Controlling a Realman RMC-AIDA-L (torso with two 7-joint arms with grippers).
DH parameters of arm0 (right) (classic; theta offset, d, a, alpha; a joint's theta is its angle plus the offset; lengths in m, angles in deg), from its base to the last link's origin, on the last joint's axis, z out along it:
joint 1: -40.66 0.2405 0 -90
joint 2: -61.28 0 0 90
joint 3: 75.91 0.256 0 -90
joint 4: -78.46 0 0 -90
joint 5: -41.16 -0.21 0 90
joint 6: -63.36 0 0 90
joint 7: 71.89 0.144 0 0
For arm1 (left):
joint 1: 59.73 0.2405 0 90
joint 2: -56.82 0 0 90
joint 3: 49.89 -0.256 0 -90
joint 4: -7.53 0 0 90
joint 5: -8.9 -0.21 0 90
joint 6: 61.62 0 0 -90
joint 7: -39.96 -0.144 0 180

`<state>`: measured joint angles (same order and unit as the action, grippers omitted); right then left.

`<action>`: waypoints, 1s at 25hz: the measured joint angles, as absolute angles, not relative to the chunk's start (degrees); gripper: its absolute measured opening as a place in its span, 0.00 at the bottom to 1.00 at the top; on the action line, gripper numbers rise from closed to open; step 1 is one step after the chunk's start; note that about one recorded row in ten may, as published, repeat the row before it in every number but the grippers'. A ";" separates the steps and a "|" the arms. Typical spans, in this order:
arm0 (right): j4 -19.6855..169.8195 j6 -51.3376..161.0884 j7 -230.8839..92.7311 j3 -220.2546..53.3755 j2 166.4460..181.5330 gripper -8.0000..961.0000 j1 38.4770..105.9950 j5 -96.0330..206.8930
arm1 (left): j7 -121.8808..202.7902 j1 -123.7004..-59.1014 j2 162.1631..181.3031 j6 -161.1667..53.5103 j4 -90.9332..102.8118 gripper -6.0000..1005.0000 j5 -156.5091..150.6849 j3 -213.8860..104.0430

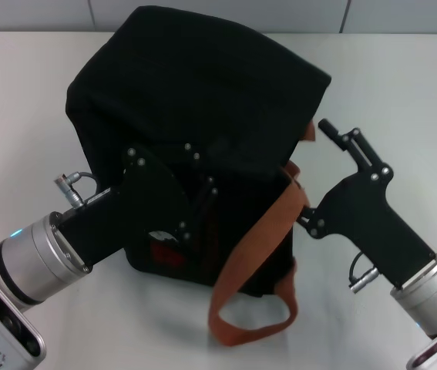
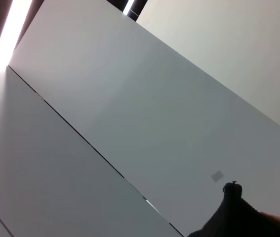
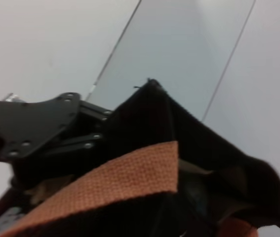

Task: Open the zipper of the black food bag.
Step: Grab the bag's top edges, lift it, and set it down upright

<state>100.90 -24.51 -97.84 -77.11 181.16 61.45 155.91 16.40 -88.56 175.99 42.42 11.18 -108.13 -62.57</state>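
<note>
The left arm comes in low from the left side. Its silver metal wrist tilts up, and the flat black left gripper [image 1: 191,181] is pressed against something dark. You cannot tell how its fingers stand.

The right arm comes in from the right side. Its silver wrist sits low too. The black right gripper [image 1: 340,135] points up and away, its thin fingers wide apart.

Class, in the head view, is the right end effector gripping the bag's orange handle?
No: the right end effector is off the black food bag, beside its orange handle.
</note>
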 joint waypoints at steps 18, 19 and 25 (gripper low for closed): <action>103.33 -25.02 -107.78 -75.98 181.16 0.69 60.03 156.00 | 16.40 -88.56 176.00 42.34 11.22 0.09 -108.14 -62.58; 103.26 -24.90 -107.78 -76.01 181.16 0.65 60.11 156.03 | 16.40 -88.56 176.00 42.34 11.22 0.09 -108.15 -62.60; 102.99 -24.00 -108.76 -76.15 181.16 0.58 60.90 156.08 | 16.37 -88.56 175.99 42.34 11.22 0.09 -108.18 -62.64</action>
